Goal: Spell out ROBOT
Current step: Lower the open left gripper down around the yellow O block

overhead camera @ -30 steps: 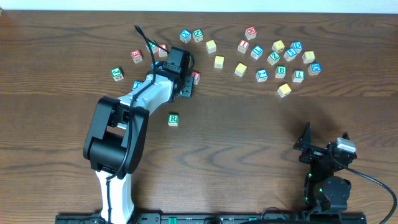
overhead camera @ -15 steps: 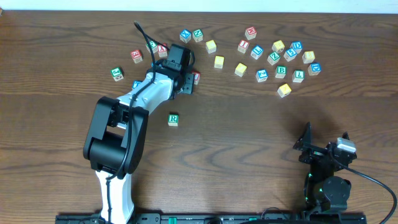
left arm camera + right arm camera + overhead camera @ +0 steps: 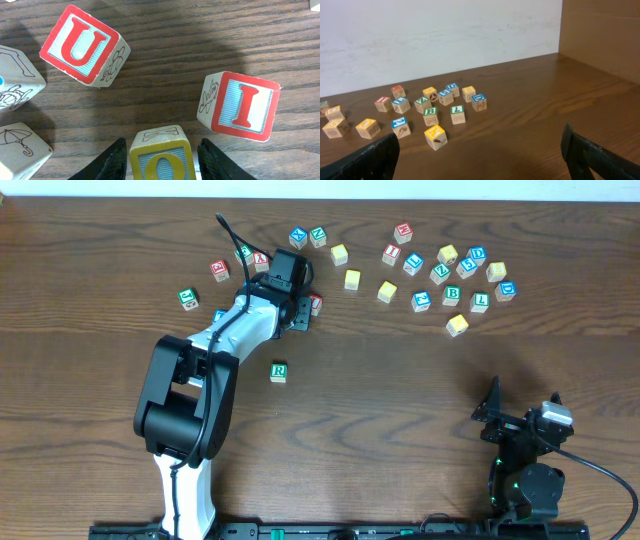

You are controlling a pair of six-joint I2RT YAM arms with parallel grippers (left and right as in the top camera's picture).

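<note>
Only the R cube [image 3: 278, 371] sat alone mid-desk. The left pincer [image 3: 161, 159] was closing around an O cube [image 3: 162, 157]; the right pincer [image 3: 480, 150] idled wide open. B, T, second O remained.

Even, soft light; sharp frames

White-shelled left arm [image 3: 225, 330], black joints, black cable; black fingers [image 3: 107, 162]

Red U cube [image 3: 85, 44] and red I cube [image 3: 241, 106] are crowding the left gripper [image 3: 161, 155] near the table's [image 3: 400, 380] far edge; open wood is stretching toward the near edge.
</note>
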